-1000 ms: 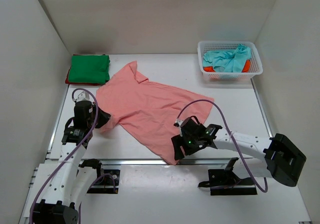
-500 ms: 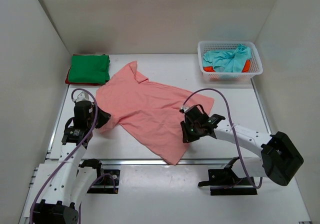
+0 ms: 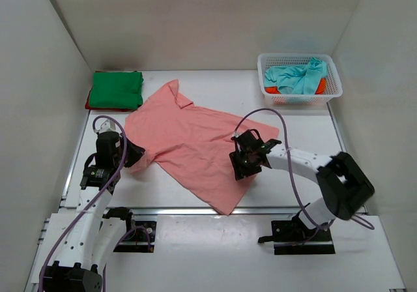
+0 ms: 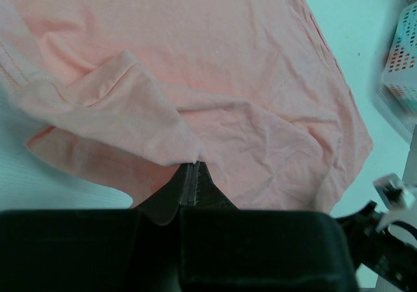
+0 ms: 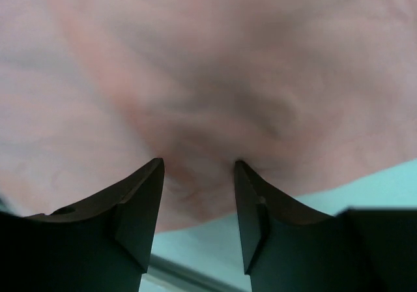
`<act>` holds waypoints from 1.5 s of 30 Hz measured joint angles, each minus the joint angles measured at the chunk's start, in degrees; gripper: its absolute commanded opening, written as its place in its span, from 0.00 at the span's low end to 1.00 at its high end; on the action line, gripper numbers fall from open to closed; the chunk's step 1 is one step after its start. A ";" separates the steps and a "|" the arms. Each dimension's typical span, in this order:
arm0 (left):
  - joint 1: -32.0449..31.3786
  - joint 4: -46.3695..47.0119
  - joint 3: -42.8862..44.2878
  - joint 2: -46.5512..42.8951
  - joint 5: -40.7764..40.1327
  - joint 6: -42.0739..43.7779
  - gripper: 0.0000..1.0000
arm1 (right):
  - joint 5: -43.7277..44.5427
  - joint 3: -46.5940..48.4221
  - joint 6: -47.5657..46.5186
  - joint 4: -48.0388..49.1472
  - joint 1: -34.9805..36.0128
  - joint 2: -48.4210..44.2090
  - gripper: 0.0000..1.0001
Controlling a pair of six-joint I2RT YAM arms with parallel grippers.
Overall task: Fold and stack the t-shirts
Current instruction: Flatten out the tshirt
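A salmon pink t-shirt [image 3: 189, 139] lies spread on the table, collar toward the back left. My left gripper [image 3: 133, 155] is shut on a fold of the shirt's near left edge [image 4: 163, 132], its tips [image 4: 190, 166] pinched together. My right gripper [image 3: 240, 165] is open with its tips pressed down on the shirt's right side; the pink cloth [image 5: 215, 77] fills the gap between the fingers [image 5: 146, 188]. A folded green t-shirt [image 3: 116, 88] lies on a red one [image 3: 88, 100] at the back left. Teal [image 3: 296, 75] and orange-red [image 3: 320, 87] t-shirts lie in the basket.
A white plastic mesh basket [image 3: 333, 91] stands at the back right; it also shows in the left wrist view [image 4: 401, 64]. White walls close in the table on three sides. A metal rail [image 3: 163, 208] runs along the near edge.
My right gripper has moved from the shirt's near bottom corner back and onto the shirt's right side. The left gripper has stayed in place, still pinching the cloth.
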 measured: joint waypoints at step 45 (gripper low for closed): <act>-1.07 -16.76 -0.85 -4.11 5.68 4.92 0.00 | -2.78 -12.22 8.52 -7.06 -12.13 -14.10 0.29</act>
